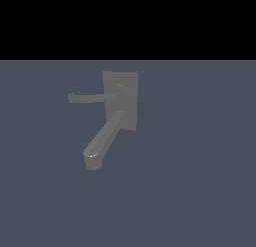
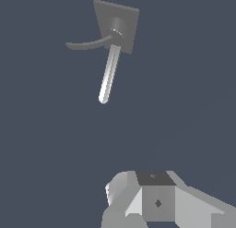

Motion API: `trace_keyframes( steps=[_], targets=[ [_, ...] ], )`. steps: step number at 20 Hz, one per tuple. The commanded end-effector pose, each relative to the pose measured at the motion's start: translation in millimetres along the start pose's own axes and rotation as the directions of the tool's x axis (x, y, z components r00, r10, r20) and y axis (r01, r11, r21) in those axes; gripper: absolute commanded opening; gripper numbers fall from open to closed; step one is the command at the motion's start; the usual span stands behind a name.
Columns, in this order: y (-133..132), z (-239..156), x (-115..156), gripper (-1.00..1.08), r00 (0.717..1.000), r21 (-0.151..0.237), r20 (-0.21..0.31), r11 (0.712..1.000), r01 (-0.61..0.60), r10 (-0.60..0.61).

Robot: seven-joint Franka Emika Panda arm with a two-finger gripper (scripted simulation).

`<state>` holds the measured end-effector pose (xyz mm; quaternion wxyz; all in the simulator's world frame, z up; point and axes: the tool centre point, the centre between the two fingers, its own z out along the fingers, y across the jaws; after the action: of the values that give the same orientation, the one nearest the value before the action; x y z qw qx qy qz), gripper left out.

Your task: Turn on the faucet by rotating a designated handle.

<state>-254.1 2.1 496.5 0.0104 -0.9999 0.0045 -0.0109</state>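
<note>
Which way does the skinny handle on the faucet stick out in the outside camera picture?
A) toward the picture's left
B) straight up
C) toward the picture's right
A: in the exterior view the thin handle runs from its round hub on the faucet out toward the exterior view's left, above the thick spout.

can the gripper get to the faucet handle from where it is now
Probably yes. In the wrist view only bare floor lies between the gripper and the handle, and the spout points down toward the gripper, while the handle sticks out to the left. The gripper is not yet close.
</note>
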Motion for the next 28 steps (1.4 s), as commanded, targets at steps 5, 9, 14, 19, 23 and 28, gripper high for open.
trace_keyframes(
  steps=[5,9,14,19,23,28],
  targets=[
    [-1.8,-3.9,-0.1,-1.0,1.0,0.004,-0.015,1.0,0.009,-0.009],
    [-2.0,-11.1,1.3,-1.0,0.999,0.008,-0.037,1.0,0.018,-0.018],
    [8.1,-14.8,6.5,-1.0,0.999,0.001,-0.036,1.0,-0.001,0.001],
    [19.2,-15.0,10.5,-1.0,0.999,-0.02,-0.035,1.0,-0.02,0.019],
    [24.0,-17.4,11.4,-1.0,0.998,-0.049,-0.056,0.999,-0.018,0.015],
    [26.5,-24.2,13.6,-1.0,0.996,-0.107,-0.086,0.994,-0.024,0.015]
  ],
)
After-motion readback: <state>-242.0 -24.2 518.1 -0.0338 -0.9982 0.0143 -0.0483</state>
